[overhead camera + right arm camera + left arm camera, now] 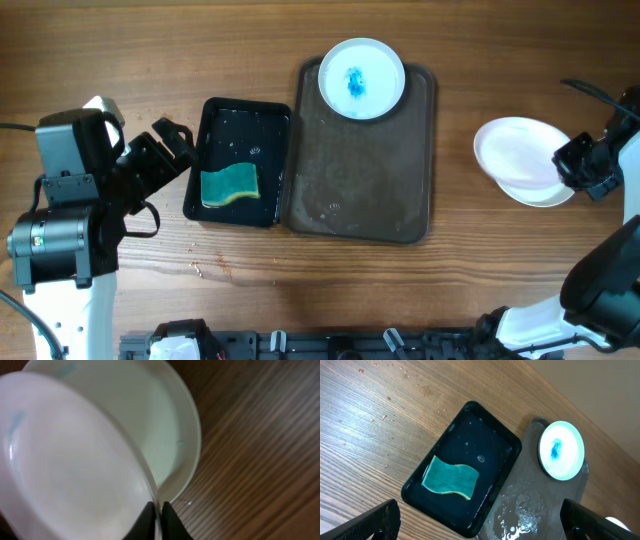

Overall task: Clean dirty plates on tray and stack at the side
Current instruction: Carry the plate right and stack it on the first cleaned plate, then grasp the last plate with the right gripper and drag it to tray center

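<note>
**Q:** What is your right gripper doing?

**A:** My right gripper (pixel 159 510) is pressed together on the near rim of the top plate (pixel 70 460), with the thin edge pinched between my fingertips. That plate is held over a second white plate (pixel 165 425), shifted off its centre. It does not rest flat. The lower plate is on the wooden table (pixel 100 40), to the right of the dark brown tray (pixel 360 190) and apart from it.

**Q:** And the left?

**A:** My left gripper (pixel 176 150) is spread wide and holds nothing. It hangs just left of the black tray (pixel 240 125), where the green sponge (pixel 229 186) lies at the near end.

**Q:** What is on the brown tray?

**A:** One smeared plate (pixel 362 78) with a blue blot at its centre, at the far end.
</note>
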